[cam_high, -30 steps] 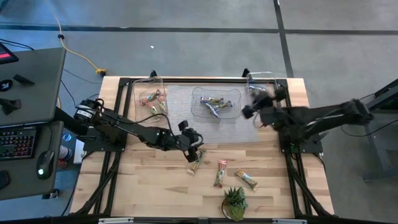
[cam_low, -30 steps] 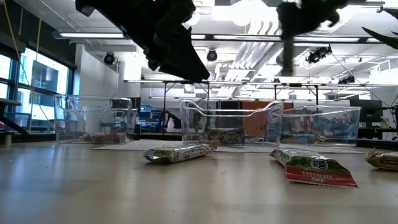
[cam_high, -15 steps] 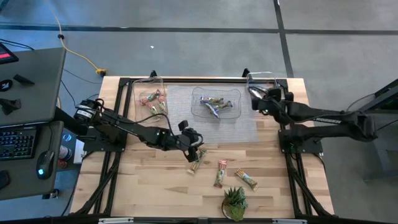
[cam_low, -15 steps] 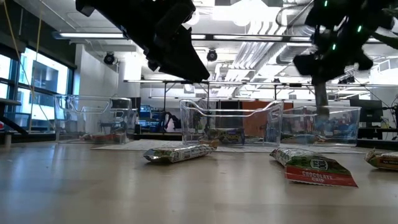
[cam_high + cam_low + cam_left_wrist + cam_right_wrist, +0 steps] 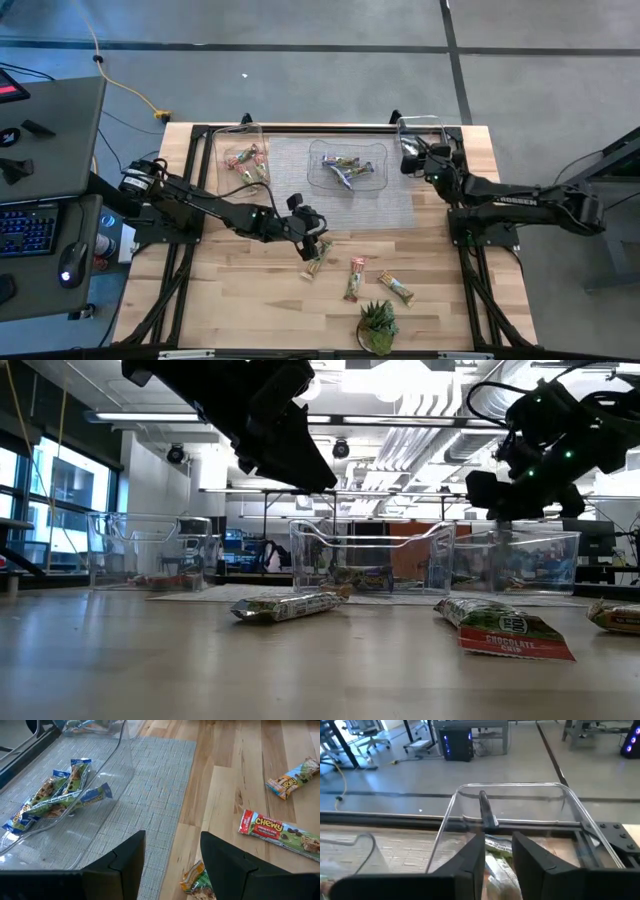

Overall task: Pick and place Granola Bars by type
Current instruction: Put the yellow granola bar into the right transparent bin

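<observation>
1. Your biggest risk is at the right arm: its right gripper [image 5: 412,160] hangs over the clear plastic bin at the table's right rear corner [image 5: 424,124], and in the right wrist view its fingers stand a little apart with a crinkled greenish wrapped bar [image 5: 496,865] showing in the gap. You cannot tell whether they hold it or it already lies in the bin. If it is gripped, a release while moving off the rim could drop it on the pale wooden table [image 5: 250,300] outside the bin.

2. Next, the left arm: its left gripper [image 5: 316,243] hovers with fingers spread and empty just above the green-and-tan wrapped bar lying on the wood by the grey woven mat [image 5: 316,262]. The bar sits partly under one finger in the left wrist view, so a descent off centre could push it sideways or pinch only the wrapper's end.

3. A mix-up of types is possible: the red-and-green wrapped "Chewy" bar [image 5: 280,831] and the tan-orange wrapped bar [image 5: 293,778] lie near the left gripper's target, close enough to be nudged.

4. The small green potted plant [image 5: 378,325] stands at the front edge, just beside the loose bars; a low sweep could tip it.

5. Sorted bars already lie in the clear middle tray holding blue-wrapped bars [image 5: 372,178] and the clear left bin [image 5: 241,130].
</observation>
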